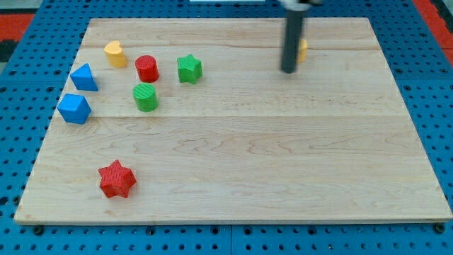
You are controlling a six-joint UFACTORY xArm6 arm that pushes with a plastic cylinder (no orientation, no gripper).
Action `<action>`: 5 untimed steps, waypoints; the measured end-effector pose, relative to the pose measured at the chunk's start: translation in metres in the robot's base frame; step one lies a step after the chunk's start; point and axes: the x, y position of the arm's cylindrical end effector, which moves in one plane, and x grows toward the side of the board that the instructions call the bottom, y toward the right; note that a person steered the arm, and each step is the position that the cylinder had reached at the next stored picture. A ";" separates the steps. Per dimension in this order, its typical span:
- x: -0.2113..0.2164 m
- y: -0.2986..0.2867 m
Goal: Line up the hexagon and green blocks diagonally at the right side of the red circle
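The red circle block (146, 68) stands at the upper left of the wooden board (283, 177). A green star block (189, 69) sits just to its right. A green round block (146, 97) sits just below the red circle. The yellow hexagon block (302, 49) is at the upper right, mostly hidden behind my rod. My tip (288, 71) is blurred, just left of and below the hexagon, far to the right of the green blocks.
A yellow block (114, 52) lies up and left of the red circle. Two blue blocks (84, 77) (74, 108) sit near the board's left edge. A red star block (117, 178) lies at the lower left.
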 end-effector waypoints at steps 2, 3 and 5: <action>-0.045 -0.015; -0.051 -0.087; -0.052 -0.175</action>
